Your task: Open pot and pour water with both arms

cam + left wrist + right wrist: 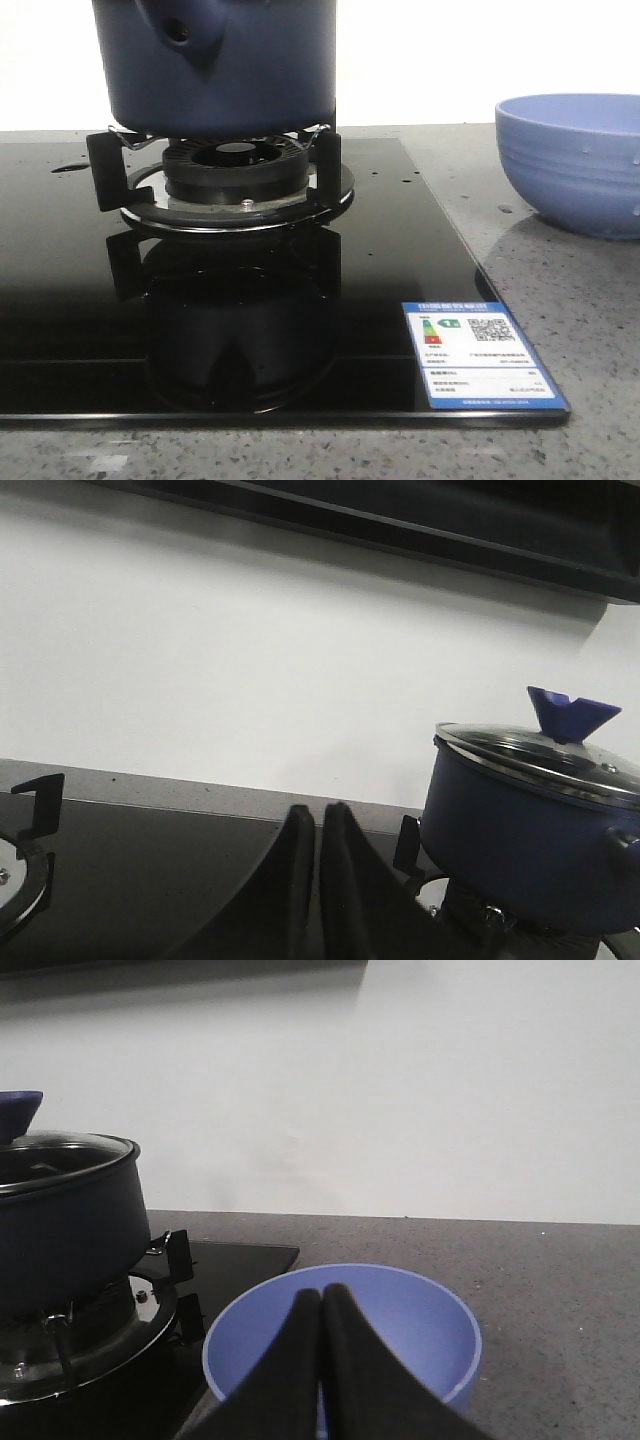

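Observation:
The dark navy pot (220, 60) stands on the burner grate of the black hob, its stub handle with a round hole (180, 32) facing me. The left wrist view shows the pot (530, 840) with its glass lid (545, 755) on and a blue knob (572, 712). The pot (60, 1230) also shows in the right wrist view. My left gripper (318, 812) is shut and empty, above the hob beside the pot. My right gripper (322, 1295) is shut and empty, in front of the periwinkle bowl (400, 1310). No water is visible beyond droplets on the hob.
The periwinkle ribbed bowl (572, 160) sits on the grey counter right of the hob. A blue-and-white energy label (480, 355) is stuck at the hob's front right corner. A second burner grate (30, 810) shows in the left wrist view. A white wall stands behind.

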Tool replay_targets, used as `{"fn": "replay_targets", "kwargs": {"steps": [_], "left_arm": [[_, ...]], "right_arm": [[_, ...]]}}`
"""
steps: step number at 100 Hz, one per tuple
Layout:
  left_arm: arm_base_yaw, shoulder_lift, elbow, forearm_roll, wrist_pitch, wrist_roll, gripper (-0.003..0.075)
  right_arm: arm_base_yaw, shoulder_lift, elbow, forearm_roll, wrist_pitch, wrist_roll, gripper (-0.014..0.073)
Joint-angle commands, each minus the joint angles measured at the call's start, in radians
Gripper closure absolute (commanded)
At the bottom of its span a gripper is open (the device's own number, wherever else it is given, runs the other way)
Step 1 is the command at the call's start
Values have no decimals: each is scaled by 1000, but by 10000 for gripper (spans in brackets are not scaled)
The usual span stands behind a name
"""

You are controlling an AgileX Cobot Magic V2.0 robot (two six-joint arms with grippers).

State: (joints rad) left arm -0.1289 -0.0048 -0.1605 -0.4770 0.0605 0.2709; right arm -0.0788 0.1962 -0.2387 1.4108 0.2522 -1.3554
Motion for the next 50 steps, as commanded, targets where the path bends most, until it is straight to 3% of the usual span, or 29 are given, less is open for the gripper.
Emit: {"fn": "replay_targets", "kwargs": {"steps": [1, 20, 29, 42, 50], "left_arm": [[2, -10, -28, -11, -69, -6, 741], [2, -10, -28, -11, -69, -6, 741], [4, -10, -18, 90, -60, -8, 741], [62, -10, 47, 328, -60, -229, 741], [115, -10, 100, 360, -60, -292, 741]], "right_arm": [[-4, 6, -27, 30, -18, -12, 655], [-4, 6, -27, 30, -18, -12, 655], [-4, 6, -27, 30, -18, -12, 655], [-4, 6, -27, 30, -18, -12, 655], [-4, 6, -27, 30, -18, -12, 655]]}}
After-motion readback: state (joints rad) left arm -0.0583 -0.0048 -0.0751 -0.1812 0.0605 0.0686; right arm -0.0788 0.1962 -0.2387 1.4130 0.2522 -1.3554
